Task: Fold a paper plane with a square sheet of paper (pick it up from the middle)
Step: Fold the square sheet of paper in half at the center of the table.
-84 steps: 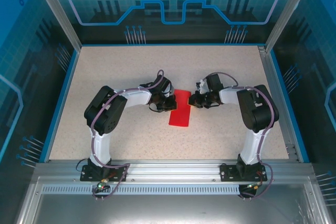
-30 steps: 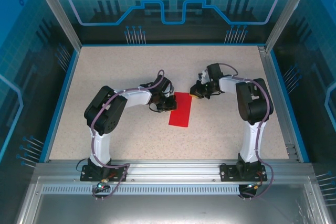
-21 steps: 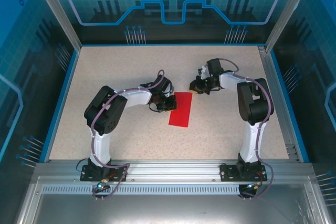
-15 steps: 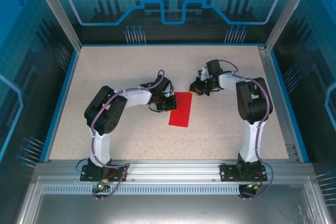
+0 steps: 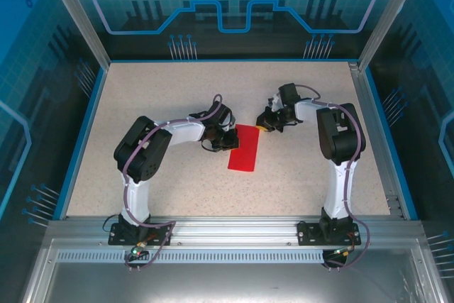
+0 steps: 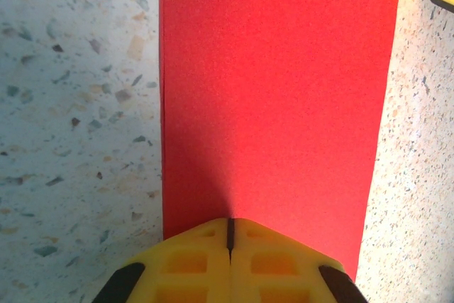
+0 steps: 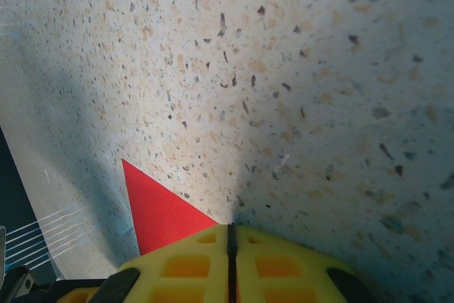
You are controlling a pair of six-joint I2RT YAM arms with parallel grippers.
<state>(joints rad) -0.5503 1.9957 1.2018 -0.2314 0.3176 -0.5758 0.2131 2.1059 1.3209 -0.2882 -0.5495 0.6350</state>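
Right fingers (image 7: 220, 243) shifted to corner, left fingers (image 6: 221, 235) on one red sheet (image 5: 245, 150) — both closed

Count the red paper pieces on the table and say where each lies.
1. The red sheet lies flat on the table, a narrow rectangle, with the left gripper at its left edge and the right gripper by its far right corner.

Sheet of paper (image 5: 245, 147) flat on mid worktop (image 5: 177, 90), left gripper (image 5: 228, 140) on its left edge, right gripper (image 5: 264, 124) at its far right corner
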